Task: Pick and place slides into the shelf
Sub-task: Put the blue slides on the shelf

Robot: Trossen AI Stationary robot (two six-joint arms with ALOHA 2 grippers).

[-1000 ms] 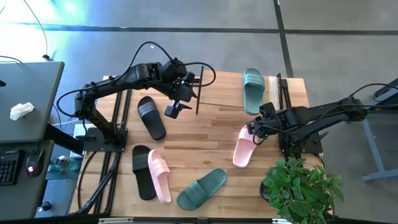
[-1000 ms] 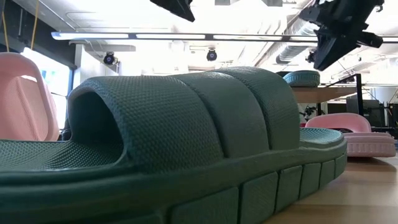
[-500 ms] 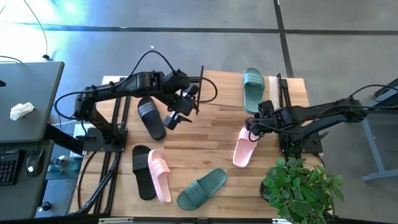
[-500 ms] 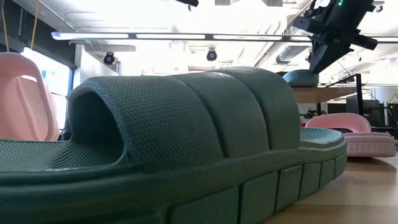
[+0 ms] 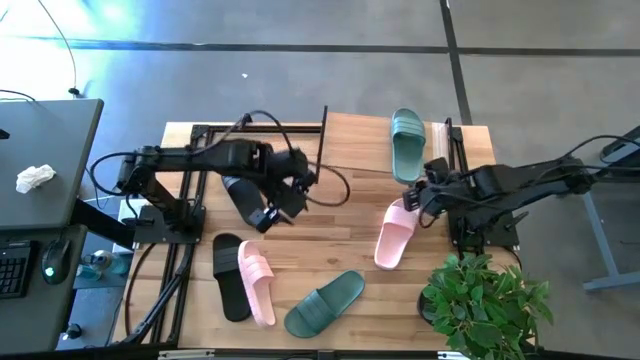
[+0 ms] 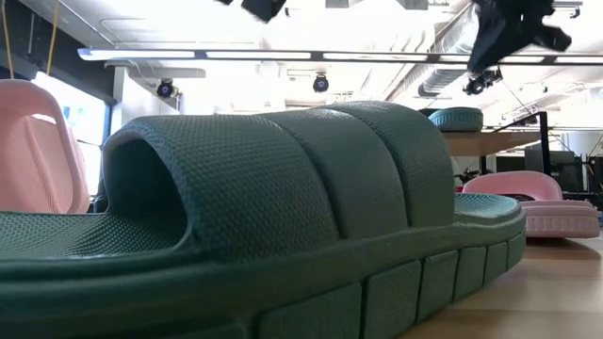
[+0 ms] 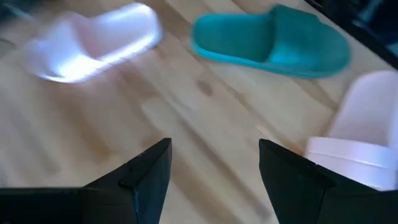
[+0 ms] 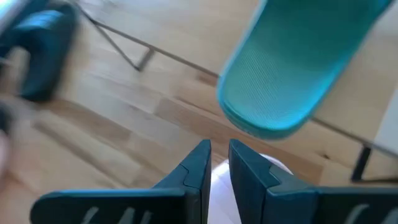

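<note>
Left gripper point(image 7: 214, 165) gapes empty above the table; right gripper point(image 8: 216, 163) is nearly shut, holding nothing.

Pink slide point(image 5: 394, 234) lies just below the right gripper: likely light, soft foam; grasp its strap.

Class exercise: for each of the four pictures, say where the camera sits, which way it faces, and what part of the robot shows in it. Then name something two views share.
High view: above the table, facing straight down; both arms, left gripper, right gripper.
Low view: at tabletop height, facing level across; near green slide fills it, arms overhead.
Left wrist view: on the left wrist, facing the tabletop; its open fingers.
Right wrist view: on the right wrist; its nearly closed fingers.
Shared: the green slide on the shelf.
</note>
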